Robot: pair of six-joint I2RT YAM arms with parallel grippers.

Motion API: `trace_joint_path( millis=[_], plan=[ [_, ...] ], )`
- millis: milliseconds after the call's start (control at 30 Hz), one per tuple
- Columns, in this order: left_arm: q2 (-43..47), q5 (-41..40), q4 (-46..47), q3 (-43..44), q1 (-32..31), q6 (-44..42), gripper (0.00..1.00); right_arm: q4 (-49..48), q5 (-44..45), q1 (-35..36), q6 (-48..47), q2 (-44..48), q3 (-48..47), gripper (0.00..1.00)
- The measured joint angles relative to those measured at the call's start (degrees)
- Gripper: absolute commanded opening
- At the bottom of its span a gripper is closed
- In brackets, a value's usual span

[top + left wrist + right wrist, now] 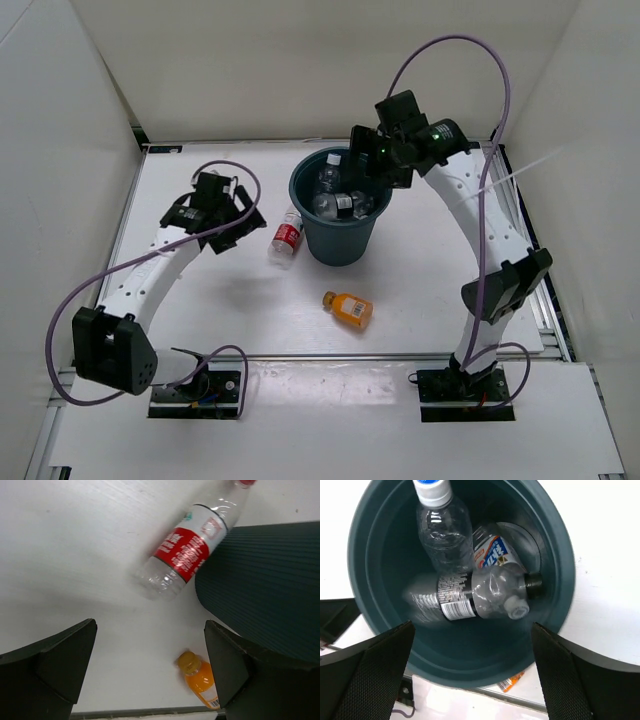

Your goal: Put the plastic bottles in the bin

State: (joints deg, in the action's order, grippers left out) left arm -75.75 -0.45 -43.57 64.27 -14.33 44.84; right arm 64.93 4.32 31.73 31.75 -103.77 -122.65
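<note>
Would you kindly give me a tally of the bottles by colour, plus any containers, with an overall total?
Clear bottles: 4 (three in the bin, plus the red-labelled bottle outside it)
Orange bottle: 1
Bin: 1
Total: 6

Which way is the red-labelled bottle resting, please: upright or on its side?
On its side: the red-labelled bottle lies flat on the table, right beside the bin, outside it.

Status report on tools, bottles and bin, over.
Left tool open, right tool open over bin. Three bottles inside; red-label bottle, orange bottle on table. Nothing blocking.
</note>
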Motion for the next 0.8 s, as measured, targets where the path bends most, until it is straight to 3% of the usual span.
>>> trace_joint_path(
  millis=[167,300,467,800],
  plan=[
    [-1.60,-7.93,6.14,0.61,-7.04,-3.41,1.00,0.85,-0.11,-0.15,-0.94,4.76,-0.02,1.00],
    [-7.72,-10.25,12.59,0.70,-8.63,-8.00,1.00,1.44,-1.11,-0.15,-1.68,10.91,-0.02,1.00],
    [-16.44,-8.33,18.78,0.15,-8.68,-12.55,1.00,2.84,-1.60,-0.15,-3.41,15.32,0.66,1.00],
    [-19.56,0.07,34.38,-4.92,-8.68,-16.59,1.00,5.53,-1.99,-0.72,-7.02,16.50,3.19,1.00]
  ],
)
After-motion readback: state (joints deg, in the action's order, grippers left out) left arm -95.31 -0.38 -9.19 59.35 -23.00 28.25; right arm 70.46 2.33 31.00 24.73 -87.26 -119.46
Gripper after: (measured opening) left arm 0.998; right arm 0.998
